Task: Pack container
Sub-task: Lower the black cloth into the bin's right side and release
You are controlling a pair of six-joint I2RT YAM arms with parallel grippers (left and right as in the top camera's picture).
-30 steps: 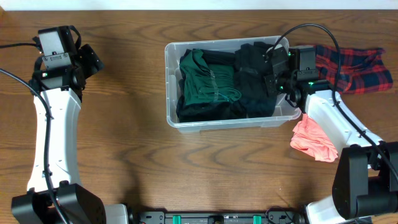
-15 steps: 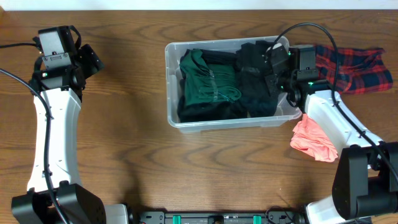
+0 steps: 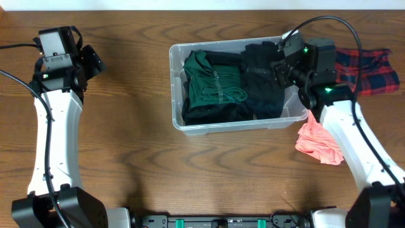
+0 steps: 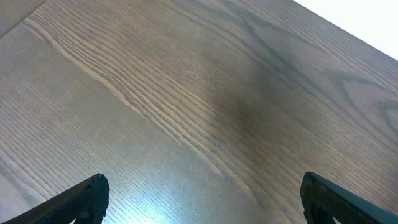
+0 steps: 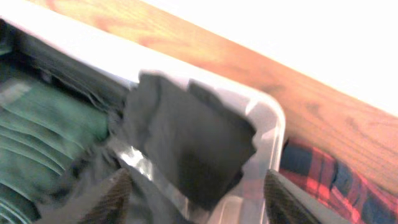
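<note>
Container (image 3: 172, 88): centre of table, holding green garment (image 3: 212, 88) and black garment (image 3: 262, 82). Right gripper (image 5: 198, 199): lifted clear of black garment since a moment ago, jaws spread, empty. Left gripper (image 4: 211, 196): spread, idle. Outstanding, likely: plaid cloth (image 3: 367, 69), pink cloth (image 3: 319, 142).

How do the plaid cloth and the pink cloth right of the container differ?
The plaid cloth is checked red and dark blue; the pink cloth is one plain colour. The plaid cloth lies spread out beside the far right corner of the container; the pink cloth lies bunched beside its near right corner. Both lie on the table, outside the container.
</note>
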